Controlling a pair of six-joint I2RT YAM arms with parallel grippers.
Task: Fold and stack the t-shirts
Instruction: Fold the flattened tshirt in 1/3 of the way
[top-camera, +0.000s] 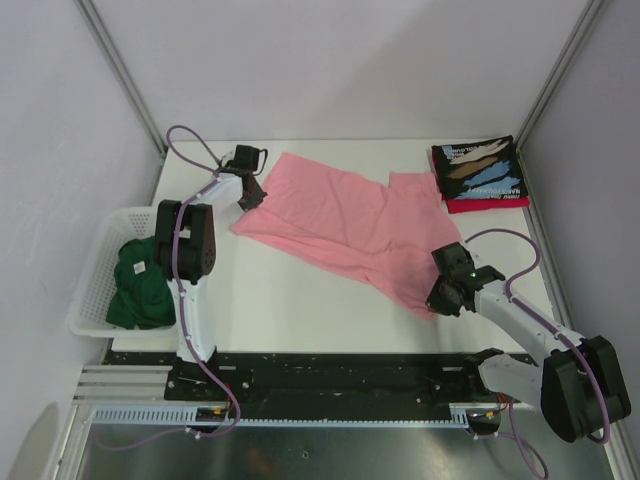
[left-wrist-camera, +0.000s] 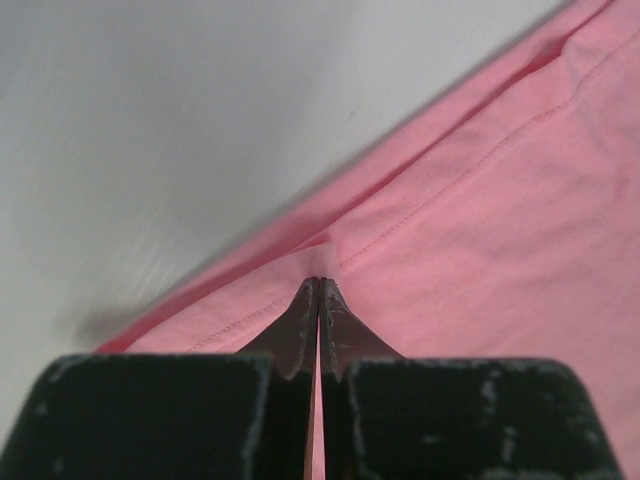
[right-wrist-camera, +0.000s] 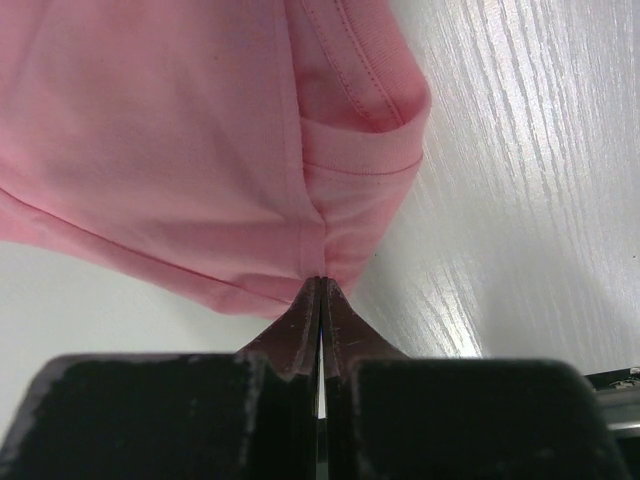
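A light pink t-shirt (top-camera: 345, 225) lies spread across the middle of the white table. My left gripper (top-camera: 250, 196) is shut on its far left edge; in the left wrist view the fingertips (left-wrist-camera: 320, 285) pinch the hemmed pink cloth (left-wrist-camera: 480, 230). My right gripper (top-camera: 440, 297) is shut on the shirt's near right corner, and the right wrist view shows the pink cloth (right-wrist-camera: 180, 130) bunched at the closed tips (right-wrist-camera: 321, 281). A black printed t-shirt (top-camera: 478, 168) lies folded on a red one (top-camera: 487, 204) at the back right. A dark green t-shirt (top-camera: 138, 283) sits crumpled in the basket.
A white slatted basket (top-camera: 92, 290) stands off the table's left edge, next to the left arm's base. Grey walls and metal posts close in the back and sides. A black rail runs along the near edge below the table (top-camera: 300, 310).
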